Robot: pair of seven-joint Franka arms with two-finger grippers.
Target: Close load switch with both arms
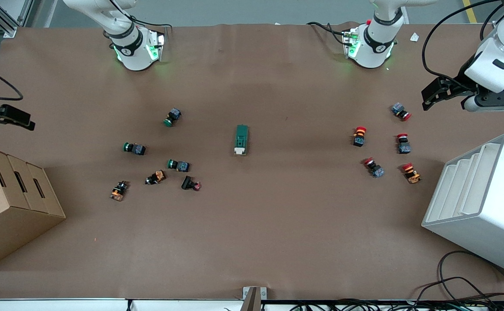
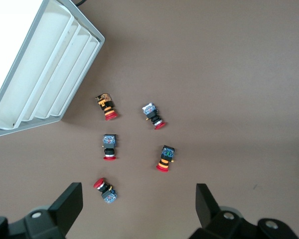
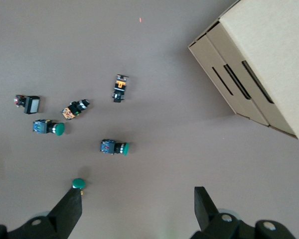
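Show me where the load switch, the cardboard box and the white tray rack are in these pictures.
load switch (image 1: 241,139): front view, on the middle of its dark-green body.
cardboard box (image 3: 269,59): right wrist view, on its plain top face.
white tray rack (image 2: 45,79): left wrist view, on one of its inner dividers.

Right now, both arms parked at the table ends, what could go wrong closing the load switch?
1. The load switch lies loose mid-table, neither gripper near it; pushing its white lever end may just slide it unless one arm pins it.
2. The left gripper hovers by the white rack, over the red-capped buttons; a low approach could scatter them.
3. The right gripper, jaws open, hangs beside the cardboard box; green-capped buttons lie along its path.
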